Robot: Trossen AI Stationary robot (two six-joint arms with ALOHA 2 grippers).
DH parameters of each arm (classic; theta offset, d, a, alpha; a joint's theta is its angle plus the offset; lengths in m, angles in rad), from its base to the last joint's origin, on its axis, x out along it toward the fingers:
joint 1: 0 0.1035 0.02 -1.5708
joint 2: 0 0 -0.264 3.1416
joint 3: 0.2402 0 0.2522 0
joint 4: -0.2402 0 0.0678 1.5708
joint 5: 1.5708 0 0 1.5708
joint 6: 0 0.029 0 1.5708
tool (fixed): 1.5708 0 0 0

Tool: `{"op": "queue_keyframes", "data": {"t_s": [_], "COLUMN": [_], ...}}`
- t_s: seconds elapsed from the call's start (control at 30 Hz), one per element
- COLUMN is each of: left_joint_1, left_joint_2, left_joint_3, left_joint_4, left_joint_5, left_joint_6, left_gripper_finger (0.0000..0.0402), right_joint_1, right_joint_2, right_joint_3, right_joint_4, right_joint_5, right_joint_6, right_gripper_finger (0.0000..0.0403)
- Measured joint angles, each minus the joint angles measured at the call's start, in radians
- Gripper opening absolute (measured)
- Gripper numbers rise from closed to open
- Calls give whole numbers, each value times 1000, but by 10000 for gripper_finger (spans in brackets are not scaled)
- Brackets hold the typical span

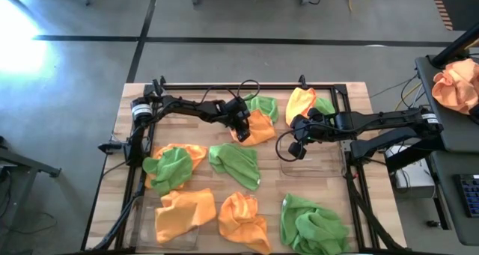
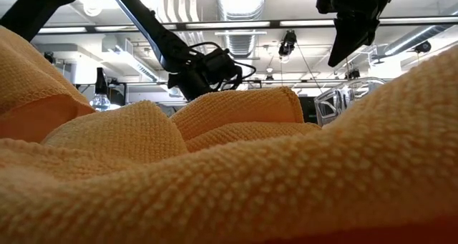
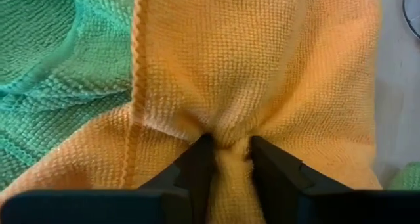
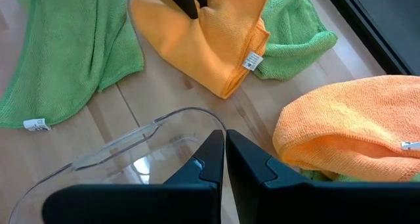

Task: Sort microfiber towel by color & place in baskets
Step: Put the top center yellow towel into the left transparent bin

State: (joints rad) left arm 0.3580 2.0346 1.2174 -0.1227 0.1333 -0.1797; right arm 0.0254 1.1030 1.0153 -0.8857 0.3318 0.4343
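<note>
While the left claw point(image 3: 226, 152) pinches one orange towel point(image 1: 257, 128), the right claw point(image 4: 224, 148) hovers clenched, empty.

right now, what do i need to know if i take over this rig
Left gripper: pinching a fold of an orange towel at the table's far middle.
Right gripper: shut, empty, over the clear basket on the right.
Left basket holds one orange towel; the right one is empty.
Left to do: the pinched towel, plus the green and orange ones loose on the table.
</note>
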Motion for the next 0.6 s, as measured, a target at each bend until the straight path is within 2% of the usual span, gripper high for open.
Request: {"op": "queue_keyframes", "data": {"t_s": [0.2,0.43,0.6], "left_joint_1": [-3,-6,-11], "left_joint_2": [-6,-29,-78], "left_joint_3": [-1,-4,-4], "left_joint_4": [-6,-18,-17], "left_joint_5": [8,64,66], "left_joint_6": [-24,-45,-48], "left_gripper_finger": [42,9,2], "right_joint_1": [0,0,0], "right_joint_2": [0,0,0], "right_joint_3": [0,0,0], "right_joint_4": [0,0,1], "right_joint_5": [0,0,1], "right_joint_6": [-21,-34,-36], "right_gripper_finger": [13,13,13]}}
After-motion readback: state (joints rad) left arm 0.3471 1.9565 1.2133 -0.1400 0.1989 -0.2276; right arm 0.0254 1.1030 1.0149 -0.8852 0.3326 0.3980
